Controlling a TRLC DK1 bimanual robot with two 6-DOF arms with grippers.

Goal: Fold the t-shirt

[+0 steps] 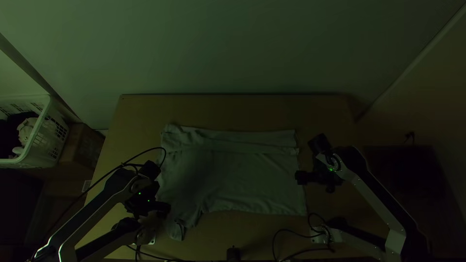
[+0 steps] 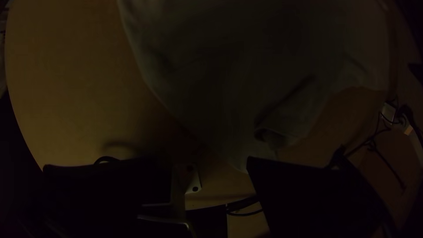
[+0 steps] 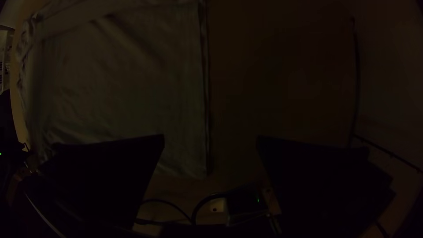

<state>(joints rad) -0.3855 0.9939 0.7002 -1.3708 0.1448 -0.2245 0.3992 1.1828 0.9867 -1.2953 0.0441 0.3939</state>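
From where I stand, the shirt lies spread on the bench, a strip along its far side apparently turned over and one sleeve jutting rumpled toward the near edge. That sleeve worries me: the left tool is close by it, fingers parted with a fair gap and no cloth gripped, and a careless pinch could take the top layer alone or trap that little curl in a crease. The right tool hangs by the shirt's other end, spread wider, gripping nothing; the edge there seems doubled, so a shallow bite might lift one ply and leave the other. Pulling with one arm only could skew the whole shirt, and the turned strip, which looks loose, might slip back. The cable looping over the left arm might snag, too. Off to the left of the bench, a white basket holds dark cloth and something pale and crumpled, beside a brown box whose contents I can't make out.
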